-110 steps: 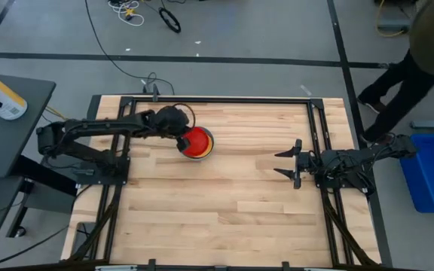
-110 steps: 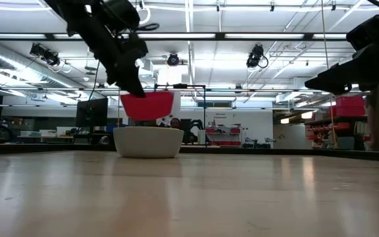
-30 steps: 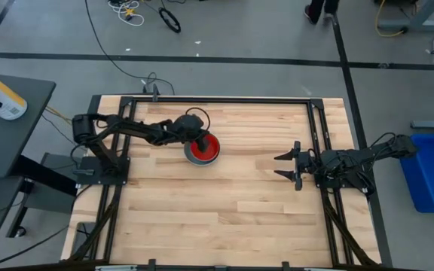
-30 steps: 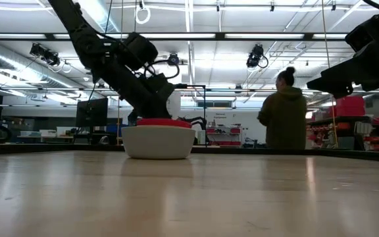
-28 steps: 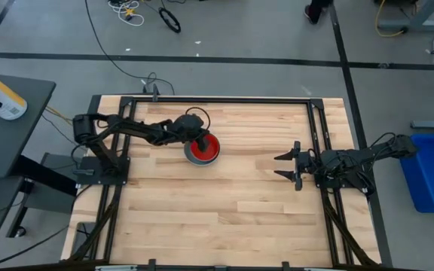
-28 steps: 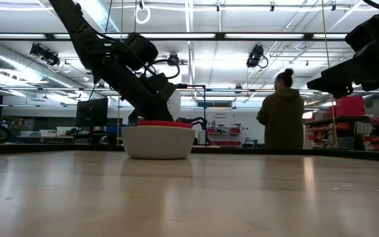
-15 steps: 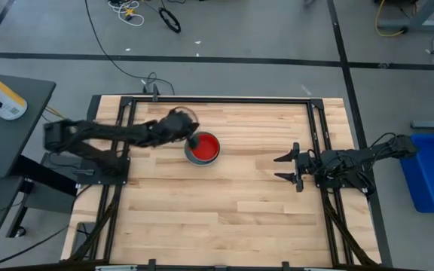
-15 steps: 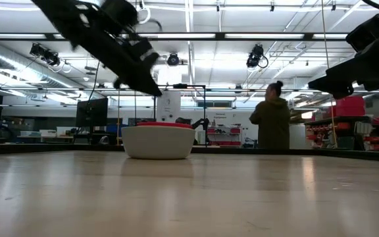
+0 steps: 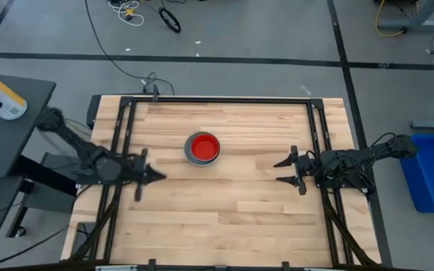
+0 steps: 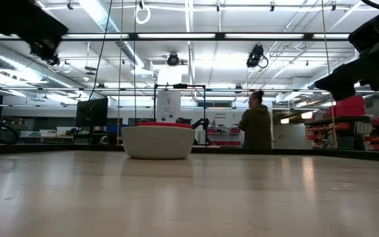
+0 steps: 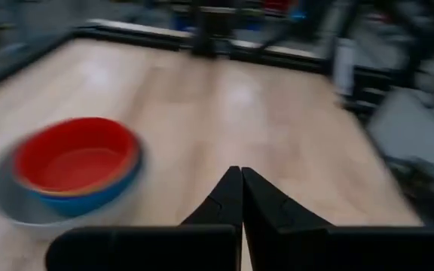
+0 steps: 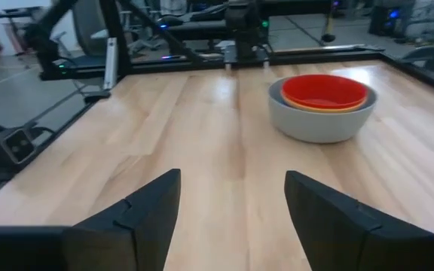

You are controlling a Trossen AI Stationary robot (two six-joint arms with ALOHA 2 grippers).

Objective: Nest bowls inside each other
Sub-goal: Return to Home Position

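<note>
The bowls stand nested in one stack (image 9: 202,148) on the wooden table, a little left of its middle. The red bowl (image 11: 74,154) lies on top, with a yellow rim (image 12: 326,105) and a blue rim (image 11: 104,192) below it, all inside the grey bowl (image 12: 319,124), whose base rests on the table. My left gripper (image 9: 160,178) is shut and holds nothing, out near the table's left rail, nearer than the stack and well clear of it. My right gripper (image 9: 277,172) waits open at the right side, pointing toward the stack.
Black frame rails (image 9: 119,150) run along the table's edges. Bare wood lies all round the stack. A blue bin (image 9: 432,169) stands on the floor to the right. A person (image 10: 254,128) stands in the room beyond the far edge.
My left gripper has pulled away from the bowl stack, swinging toward the table's left and near edges and rising a little. The stack has kept its place. The person in the room behind has walked on.
</note>
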